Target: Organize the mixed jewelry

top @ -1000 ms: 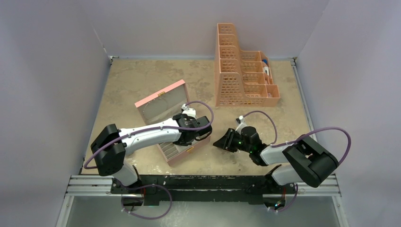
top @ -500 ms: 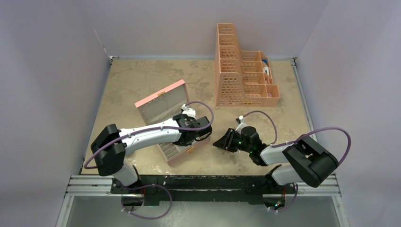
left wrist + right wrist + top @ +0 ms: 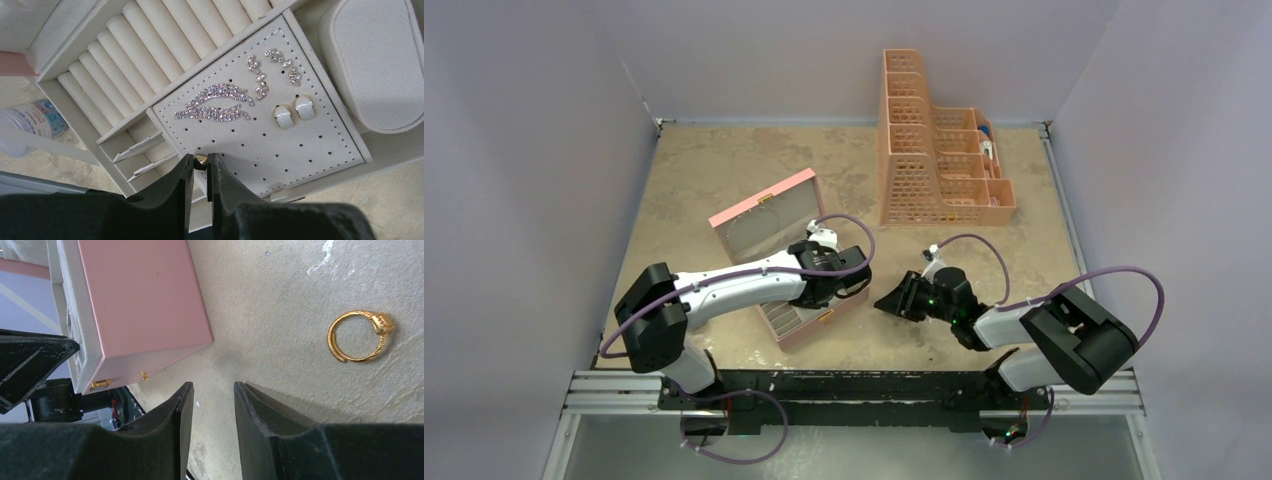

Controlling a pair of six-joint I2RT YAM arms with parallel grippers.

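gold piece [image 3: 201, 160] pinched in the left hand [image 3: 200, 164] — over the perforated pad [image 3: 285, 150].

Robot lab test cell. Plain pale lilac-grey partition panels [image 3: 524, 150] box in beige mottled tabletop [image 3: 714, 160] on three sides. Silver aluminium extrusion rail [image 3: 864, 395] runs along near edge, with white-and-black left robot arm [image 3: 734, 285] and matching right robot arm [image 3: 1024, 325] mounted side by side. Exposed purple cables [image 3: 1124, 275] loop off arm joints. Props few, staged: pink rectangular jewellery box [image 3: 759, 205], lid open; peach perforated plastic desk organizer [image 3: 924, 150] near back panel; small gold-coloured metal ring [image 3: 360, 336] loose on tabletop.
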